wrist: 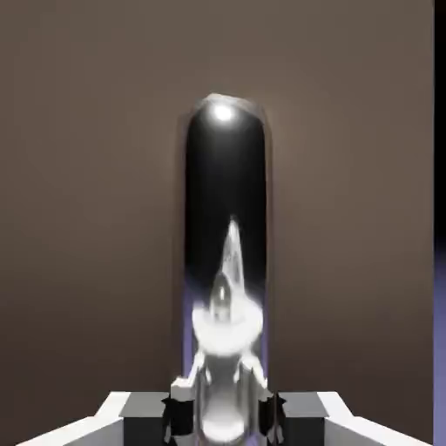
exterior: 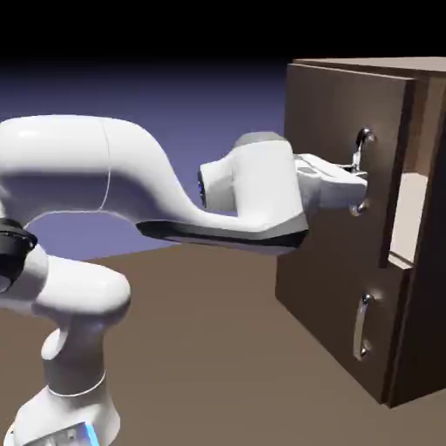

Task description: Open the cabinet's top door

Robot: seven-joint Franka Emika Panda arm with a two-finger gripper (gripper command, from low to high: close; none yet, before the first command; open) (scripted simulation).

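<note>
Your tool [exterior: 357, 181] is reaching level toward three o'clock in the exterior view, and its fingers [wrist: 181, 409] are clamping together on the long curved silver handle [exterior: 362, 165] of the top door [exterior: 344, 165]. Through the hand view you are seeing that handle [wrist: 225, 261] running up between the two tips, bright and dark by turns, with brown door panel [wrist: 96, 192] filling everything around it. That door is standing slightly ajar on the cabinet [exterior: 427, 235], showing a pale interior at its three o'clock edge. Below it, at six o'clock, the shorter panel [exterior: 335, 322] is sitting shut with its smaller handle [exterior: 361, 327]. Underneath, the counter [exterior: 209, 348] is spreading toward nine o'clock.
</note>
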